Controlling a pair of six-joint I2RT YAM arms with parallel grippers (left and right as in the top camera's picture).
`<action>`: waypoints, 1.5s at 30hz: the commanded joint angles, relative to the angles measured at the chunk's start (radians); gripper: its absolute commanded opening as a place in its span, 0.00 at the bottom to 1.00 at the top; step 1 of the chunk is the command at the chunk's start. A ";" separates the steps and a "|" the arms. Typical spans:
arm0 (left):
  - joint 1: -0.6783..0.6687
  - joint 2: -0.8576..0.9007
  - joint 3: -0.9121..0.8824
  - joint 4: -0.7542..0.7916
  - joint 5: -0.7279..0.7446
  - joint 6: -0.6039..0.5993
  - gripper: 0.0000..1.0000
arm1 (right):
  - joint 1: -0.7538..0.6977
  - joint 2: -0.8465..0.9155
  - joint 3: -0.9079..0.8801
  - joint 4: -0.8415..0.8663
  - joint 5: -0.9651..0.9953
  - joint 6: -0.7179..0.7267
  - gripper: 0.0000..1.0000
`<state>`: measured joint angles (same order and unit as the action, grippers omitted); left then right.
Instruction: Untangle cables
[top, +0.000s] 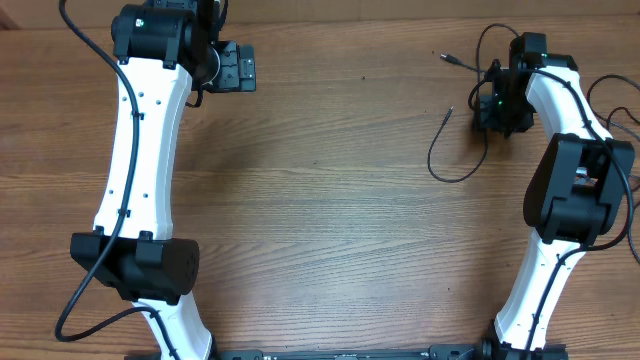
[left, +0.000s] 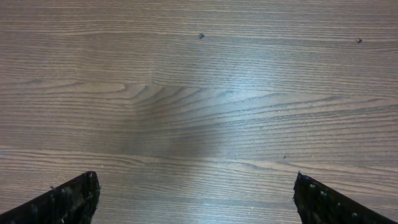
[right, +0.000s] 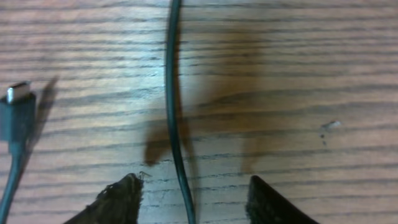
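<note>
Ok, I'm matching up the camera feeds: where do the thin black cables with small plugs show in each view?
Overhead: thin black cables upper right, beside the right gripper.
Left wrist: not in it.
Right wrist: one of them runs down the centre-left, between the fingertips.
Shared landmark: right gripper.

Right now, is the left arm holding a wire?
No, the left fingers are wide apart with only bare table between them.

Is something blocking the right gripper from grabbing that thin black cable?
No, nothing visible blocks it. The thin black cable lies on the wooden table, right between the right gripper's open fingers.
</note>
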<state>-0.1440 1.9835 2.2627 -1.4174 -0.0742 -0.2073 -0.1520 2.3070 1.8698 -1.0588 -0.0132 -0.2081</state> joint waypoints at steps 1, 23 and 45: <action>-0.007 0.006 0.003 0.001 0.008 -0.006 1.00 | -0.004 -0.006 0.001 0.003 0.021 -0.003 0.47; -0.007 0.006 0.003 0.001 0.008 -0.006 1.00 | 0.013 -0.012 0.062 0.005 0.087 -0.002 0.04; -0.007 0.006 0.003 0.001 0.008 -0.006 0.99 | -0.011 -0.035 0.368 -0.054 -0.109 -0.110 0.70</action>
<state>-0.1440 1.9835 2.2627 -1.4174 -0.0742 -0.2073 -0.1680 2.2913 2.2288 -1.1179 -0.0406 -0.2703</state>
